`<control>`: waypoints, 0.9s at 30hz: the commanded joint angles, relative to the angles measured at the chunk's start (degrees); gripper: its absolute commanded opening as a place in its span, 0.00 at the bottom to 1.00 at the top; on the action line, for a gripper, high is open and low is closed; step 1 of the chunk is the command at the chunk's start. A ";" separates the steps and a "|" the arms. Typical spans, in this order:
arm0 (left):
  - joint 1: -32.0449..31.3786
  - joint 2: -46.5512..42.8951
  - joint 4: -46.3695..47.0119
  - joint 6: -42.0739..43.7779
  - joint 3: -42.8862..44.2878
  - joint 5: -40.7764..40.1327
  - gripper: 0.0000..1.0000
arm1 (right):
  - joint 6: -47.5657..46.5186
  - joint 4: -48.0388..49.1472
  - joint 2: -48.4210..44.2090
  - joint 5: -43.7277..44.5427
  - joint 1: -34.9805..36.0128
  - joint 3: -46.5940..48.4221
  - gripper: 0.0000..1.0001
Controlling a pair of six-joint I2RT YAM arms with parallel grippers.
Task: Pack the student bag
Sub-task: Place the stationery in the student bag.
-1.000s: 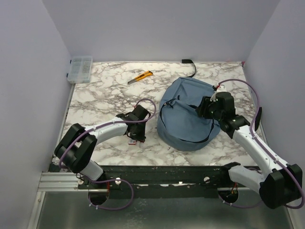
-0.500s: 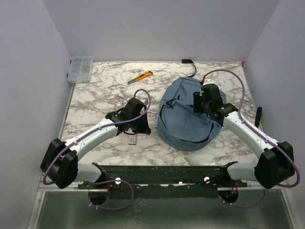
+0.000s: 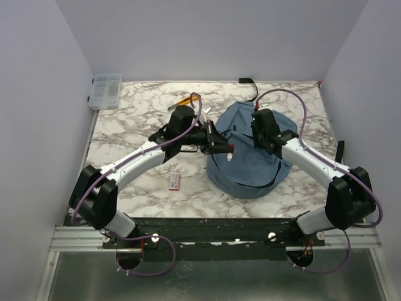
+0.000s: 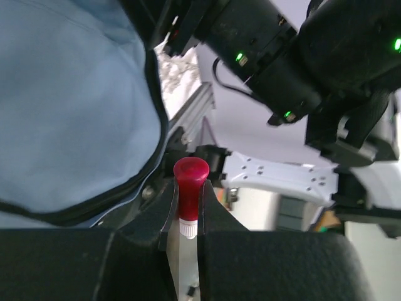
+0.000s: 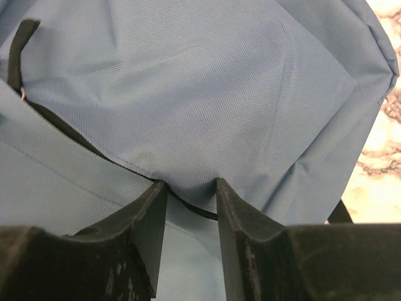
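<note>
The student bag, dusty-blue with black straps, lies right of the table's middle. My left gripper hovers over the bag's left top edge, shut on a small red bottle with a white cap. The bottle's tip points at the bag. My right gripper is pressed onto the bag's top. In the right wrist view its jaws stand apart, with a fold of blue fabric and the dark zipper edge between the fingertips.
A small pink packet lies on the marble left of the bag. A yellow utility knife lies far centre, partly behind my left arm. A clear organizer box sits in the far left corner. A black strap rests at the back wall.
My left arm rose from beside the pink packet and swung right over the bag with the small red bottle. My right gripper sank a little lower onto the bag's top, its jaws narrowing.
</note>
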 commanded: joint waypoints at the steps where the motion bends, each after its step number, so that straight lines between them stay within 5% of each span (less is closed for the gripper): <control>1: -1.55 6.06 12.45 -13.94 3.68 3.02 0.03 | 1.37 0.83 0.97 7.46 0.25 1.97 0.30; 7: -5.41 13.52 20.34 -25.19 5.27 -6.10 0.02 | 2.60 3.15 -4.72 0.83 0.19 0.98 0.00; 15: -6.69 26.44 26.40 -32.21 12.61 -13.09 0.00 | 4.77 0.00 -4.49 -6.59 0.17 2.33 0.00; 27: -6.81 30.00 27.32 -30.65 11.35 -26.83 0.00 | 9.74 -1.57 -5.68 -11.36 -0.27 4.62 0.00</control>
